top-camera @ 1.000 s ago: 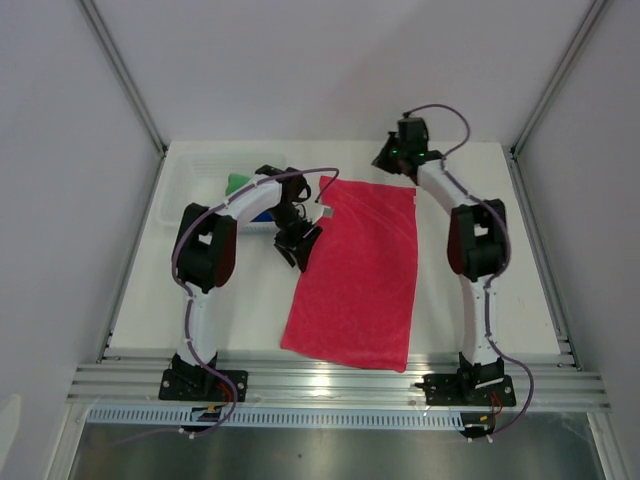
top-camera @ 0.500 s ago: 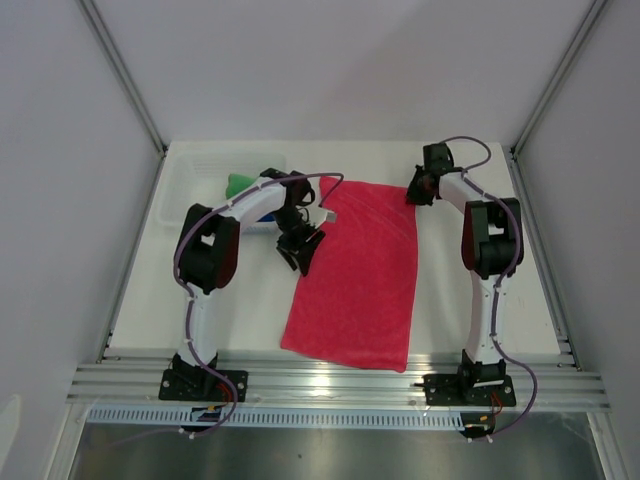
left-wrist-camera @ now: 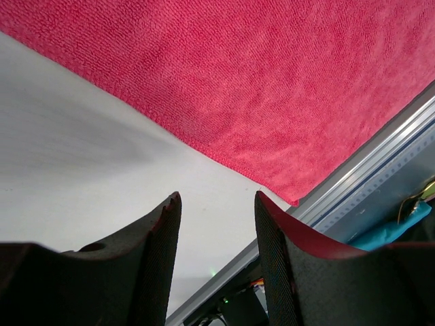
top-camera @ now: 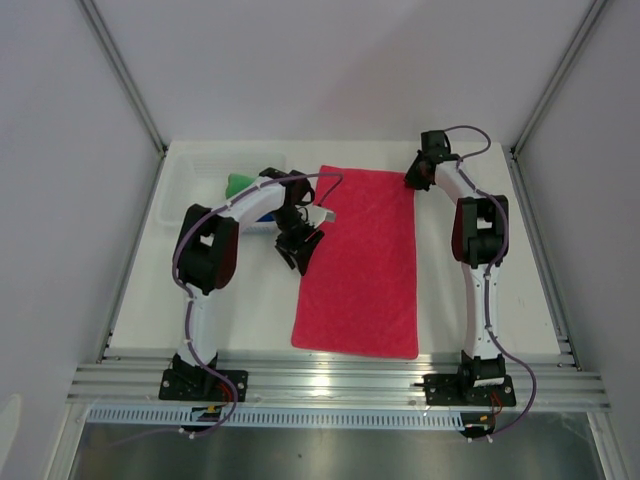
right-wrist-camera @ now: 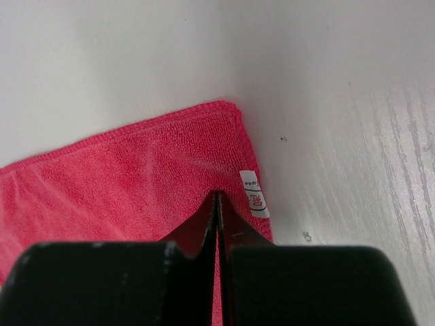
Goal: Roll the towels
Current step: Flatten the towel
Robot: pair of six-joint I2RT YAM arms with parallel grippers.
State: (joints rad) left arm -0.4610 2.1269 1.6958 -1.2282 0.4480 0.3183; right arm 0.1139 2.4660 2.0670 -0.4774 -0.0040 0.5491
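Note:
The pink towel point(top-camera: 365, 260) lies spread flat down the middle of the table, its white tag point(right-wrist-camera: 255, 193) at the far right corner. My right gripper point(top-camera: 412, 180) is at that corner, jaws shut on the cloth point(right-wrist-camera: 136, 176) right beside the tag; the right wrist view shows the gripper point(right-wrist-camera: 217, 195) with the fabric puckered at its tips. My left gripper point(top-camera: 298, 248) hovers open just off the towel's left edge, over bare table, nothing between its fingers point(left-wrist-camera: 170, 224). The pink towel point(left-wrist-camera: 272, 81) fills the top of that wrist view. The green towel point(top-camera: 237, 183) sits in the basket.
The white plastic basket point(top-camera: 185, 185) stands at the far left of the table, partly under my left arm. A metal rail point(top-camera: 340, 380) runs along the near edge. Grey walls close in the left, right and back.
My right gripper dropped onto the far right corner and drew it toward the back wall. The whole pink towel slid away from the rail and now lies straighter. The left arm barely moved.

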